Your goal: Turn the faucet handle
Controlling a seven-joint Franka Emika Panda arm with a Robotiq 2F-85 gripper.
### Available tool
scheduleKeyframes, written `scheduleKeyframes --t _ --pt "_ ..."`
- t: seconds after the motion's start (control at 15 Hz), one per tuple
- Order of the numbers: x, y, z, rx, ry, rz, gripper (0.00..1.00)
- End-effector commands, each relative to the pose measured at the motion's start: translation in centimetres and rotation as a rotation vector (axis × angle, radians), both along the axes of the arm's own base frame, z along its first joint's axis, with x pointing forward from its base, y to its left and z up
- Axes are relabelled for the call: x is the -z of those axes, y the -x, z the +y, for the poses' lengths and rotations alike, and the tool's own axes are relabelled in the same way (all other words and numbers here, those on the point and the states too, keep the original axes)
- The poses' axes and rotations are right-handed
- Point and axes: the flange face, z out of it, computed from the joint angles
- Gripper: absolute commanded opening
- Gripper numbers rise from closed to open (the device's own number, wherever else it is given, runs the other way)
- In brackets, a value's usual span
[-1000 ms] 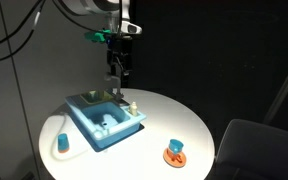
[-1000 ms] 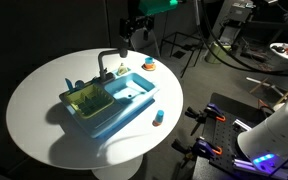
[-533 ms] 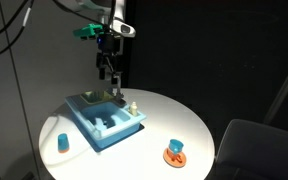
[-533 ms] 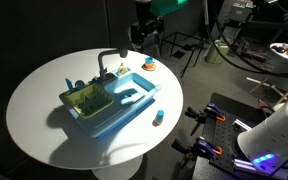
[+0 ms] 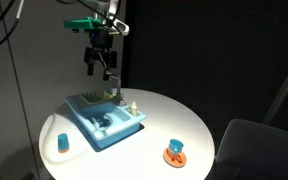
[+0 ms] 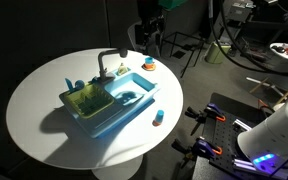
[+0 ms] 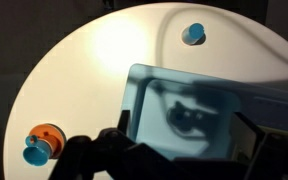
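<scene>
The thin grey faucet [image 6: 103,66] stands at the back edge of the light-blue basin [image 6: 132,107], and it also shows in an exterior view [image 5: 115,94]. Its tiny pale handle is too small to tell apart from the faucet. My gripper [image 5: 99,70] hangs open and empty well above the faucet, apart from it, and is seen near the top of an exterior view [image 6: 145,39]. In the wrist view my dark fingers [image 7: 184,128] frame the basin [image 7: 199,85] far below.
A small white-and-yellow bottle [image 5: 133,105] stands by the basin rim. A green dish rack [image 6: 84,97] lies in the basin's side compartment. A blue cup [image 5: 61,144] and an orange-and-blue piece [image 5: 175,152] stand on the round white table [image 5: 169,115].
My gripper has moved away from the faucet and swung sideways, at about the same height above the basin. Nothing on the table has moved.
</scene>
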Motion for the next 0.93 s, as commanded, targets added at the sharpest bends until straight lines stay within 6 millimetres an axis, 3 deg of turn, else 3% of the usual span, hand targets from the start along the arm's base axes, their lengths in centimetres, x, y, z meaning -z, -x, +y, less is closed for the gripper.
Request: scheduleKeyframes --t 0.0,0.47,0.8,0.87 --pt "-1.7 0.4 1.3 -0.076 -0.061 -0.066 1.00" --pt "-4.2 1.2 3.5 -0.023 -0.068 -0.171 1.00" --pt "-5.1 2.7 3.8 0.039 -0.051 -0.195 1.00" --pt "-4.7 1.5 3.7 0.010 -0.057 -0.173 1.00"
